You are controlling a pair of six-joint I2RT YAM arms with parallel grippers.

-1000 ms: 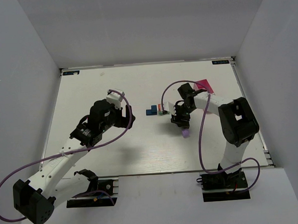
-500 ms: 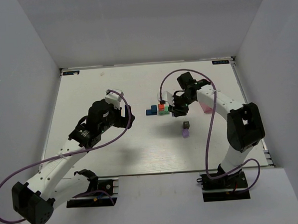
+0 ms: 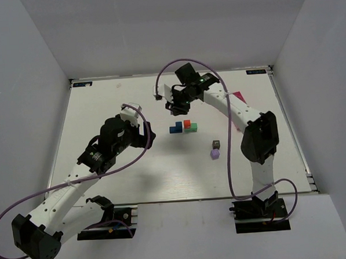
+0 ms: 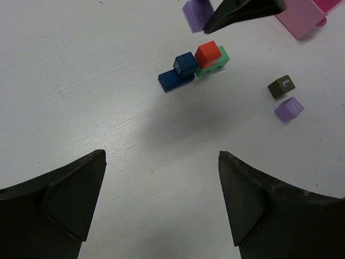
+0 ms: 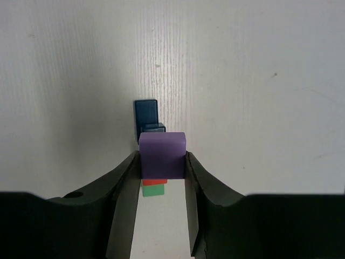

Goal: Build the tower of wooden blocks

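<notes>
A purple block (image 5: 162, 155) was clamped in the half-closed right gripper (image 3: 177, 105), at ten o'clock of the red block (image 4: 208, 54); toppling was risked by a skewed release. The left gripper (image 4: 160, 162) was seen wide open and empty.

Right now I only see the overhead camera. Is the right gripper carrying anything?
Observer: Yes. Its wrist camera shows the right gripper shut on a purple block.
Operator: Is it lined up with the red block?
Observer: Not yet. In that wrist view the red block peeks out just beneath the purple block's lower edge.
</notes>
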